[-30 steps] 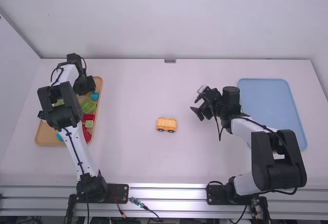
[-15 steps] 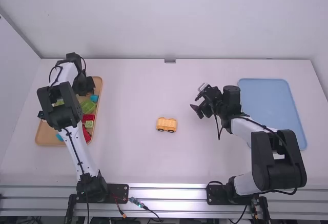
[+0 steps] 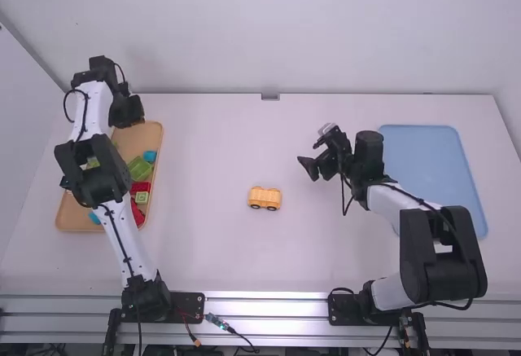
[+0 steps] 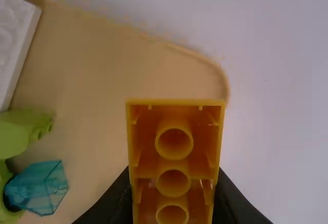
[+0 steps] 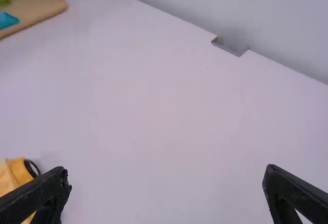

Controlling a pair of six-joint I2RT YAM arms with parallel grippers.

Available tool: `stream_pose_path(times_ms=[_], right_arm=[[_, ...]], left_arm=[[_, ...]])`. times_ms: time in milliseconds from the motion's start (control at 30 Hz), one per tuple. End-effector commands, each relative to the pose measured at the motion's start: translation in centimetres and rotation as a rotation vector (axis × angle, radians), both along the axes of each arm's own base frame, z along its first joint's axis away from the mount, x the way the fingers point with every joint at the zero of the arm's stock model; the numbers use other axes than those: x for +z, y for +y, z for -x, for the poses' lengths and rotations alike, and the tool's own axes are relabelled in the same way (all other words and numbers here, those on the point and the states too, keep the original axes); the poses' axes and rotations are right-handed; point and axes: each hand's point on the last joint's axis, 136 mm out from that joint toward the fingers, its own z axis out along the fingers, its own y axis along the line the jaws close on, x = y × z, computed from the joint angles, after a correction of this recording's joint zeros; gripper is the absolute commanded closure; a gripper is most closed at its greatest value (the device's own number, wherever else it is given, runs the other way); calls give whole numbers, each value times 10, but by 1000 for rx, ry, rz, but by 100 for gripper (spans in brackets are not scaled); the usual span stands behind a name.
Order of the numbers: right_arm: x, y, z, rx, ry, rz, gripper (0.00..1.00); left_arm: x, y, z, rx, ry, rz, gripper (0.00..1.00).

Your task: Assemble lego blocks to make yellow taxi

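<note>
Orange block (image 4: pixel 174 162) | in left gripper (image 3: pixel 128 112) | wrist view crops its end

Pale back wall (image 3: pixel 326 30) beyond white table (image 3: pixel 203 250); left side wall (image 3: pixel 20 120); metal rails (image 3: pixel 269 307) along near edge.

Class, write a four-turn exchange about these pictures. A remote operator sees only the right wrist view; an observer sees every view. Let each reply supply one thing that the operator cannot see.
Operator: I have only the right wrist view. Is the left gripper holding anything?
Observer: Yes. In the left wrist view, the left gripper has an orange-yellow block between its jaws.
Operator: Thanks. I can see a tan tray with coloured pieces; is there another tray anywhere?
Observer: Yes. The high view shows a blue tray on the opposite side of the table, beside the right arm.
</note>
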Motion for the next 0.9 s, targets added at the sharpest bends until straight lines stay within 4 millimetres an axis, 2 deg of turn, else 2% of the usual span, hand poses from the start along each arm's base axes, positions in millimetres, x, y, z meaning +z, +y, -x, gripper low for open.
stream_pose_path(times_ms=[0,67,167,200,300,367,400,500,533,600,667,700,733,867], right_arm=[[26,4,-6,6,-26,-50,1],[27,4,-7,7,-29,-50,1],[28,4,-7,6,-31,-51,1],[28,4,-7,6,-31,-51,1],[30,8,-6,22,-38,-57,0],[31,12,-4,43,-41,-66,1],[37,22,2,97,-53,-91,1],[48,40,16,209,-73,-142,1],[54,48,22,257,-74,-179,1],[64,57,26,296,-67,-238,1],[71,62,24,315,-61,-285,1],[72,63,24,318,-62,-288,1],[77,67,26,368,-53,-326,0],[91,81,50,605,-25,-415,4]], left_arm=[[7,-20,-3,-50,-12,-20,98],[6,-26,-4,-62,-19,-50,98],[9,-52,-4,-115,-62,-123,98],[9,-54,-3,-118,-63,-127,98],[22,-98,10,-218,-133,-140,98],[24,-113,14,-261,-156,-124,98],[29,-148,22,-387,-214,-76,98],[39,-201,38,-561,-316,28,98],[46,-226,49,-640,-374,89,98],[56,-264,68,-789,-465,180,98],[62,-290,85,-883,-527,251,98],[62,-294,87,-894,-536,263,98],[64,-311,100,-944,-568,311,98],[62,-342,130,-1075,-635,369,98]])
